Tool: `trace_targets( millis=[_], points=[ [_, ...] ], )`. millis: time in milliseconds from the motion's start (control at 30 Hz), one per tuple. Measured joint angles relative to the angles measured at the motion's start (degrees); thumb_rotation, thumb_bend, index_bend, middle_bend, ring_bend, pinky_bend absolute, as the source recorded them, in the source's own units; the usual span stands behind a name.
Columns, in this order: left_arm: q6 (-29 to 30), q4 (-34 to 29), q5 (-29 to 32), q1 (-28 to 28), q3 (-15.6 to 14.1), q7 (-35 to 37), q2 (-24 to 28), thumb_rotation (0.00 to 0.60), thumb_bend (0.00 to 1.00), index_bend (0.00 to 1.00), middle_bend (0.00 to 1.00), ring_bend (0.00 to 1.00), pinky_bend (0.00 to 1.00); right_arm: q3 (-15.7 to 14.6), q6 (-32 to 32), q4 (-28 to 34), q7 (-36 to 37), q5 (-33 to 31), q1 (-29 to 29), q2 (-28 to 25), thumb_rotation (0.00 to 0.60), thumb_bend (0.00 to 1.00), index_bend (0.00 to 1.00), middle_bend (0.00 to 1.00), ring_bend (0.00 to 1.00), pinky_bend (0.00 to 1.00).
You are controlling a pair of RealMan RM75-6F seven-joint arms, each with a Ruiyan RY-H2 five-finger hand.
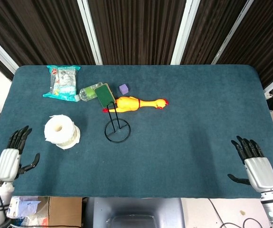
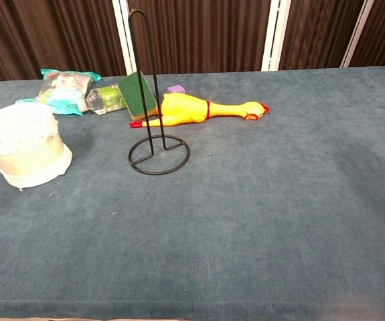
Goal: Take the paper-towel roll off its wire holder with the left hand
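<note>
The white paper-towel roll (image 1: 60, 131) (image 2: 23, 145) stands upright on the blue table, left of the black wire holder (image 1: 117, 127) (image 2: 154, 127), which is bare. My left hand (image 1: 11, 155) hovers at the table's front left corner, fingers spread, holding nothing, well apart from the roll. My right hand (image 1: 254, 163) hovers open near the front right edge. Neither hand appears in the chest view.
A yellow rubber chicken (image 1: 138, 103) (image 2: 199, 108), a green sponge (image 1: 105, 95), a clear bottle (image 1: 88, 92), a small purple cube (image 1: 123, 89) and a teal snack bag (image 1: 62, 80) lie behind the holder. A cardboard box (image 1: 29, 212) sits below the table's front left edge.
</note>
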State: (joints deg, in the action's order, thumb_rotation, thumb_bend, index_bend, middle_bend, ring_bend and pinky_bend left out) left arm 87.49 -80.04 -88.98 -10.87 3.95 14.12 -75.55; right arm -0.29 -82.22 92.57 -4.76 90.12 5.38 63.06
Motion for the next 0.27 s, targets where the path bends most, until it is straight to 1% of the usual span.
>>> trace_targets(
  millis=[133,267],
  points=[
    [1.74,0.28,-2.23,2.05,-2.3,-9.81,0.73,0.6,0.44,0.0,0.0,0.0,0.0,-0.19,-0.12,0.4,-1.52,0.67,-0.03,0.7,0.6,0.05,0.0,0.0,0.0,0.0],
    [1.29,-0.13,-3.35,3.13,-4.44,-12.17,2.09,0.6,0.44,0.0,0.0,0.0,0.0,0.09,-0.6,0.4,-1.82,0.23,-0.26,0.97,0.6,0.05,0.0,0.0,0.0,0.0]
  ],
)
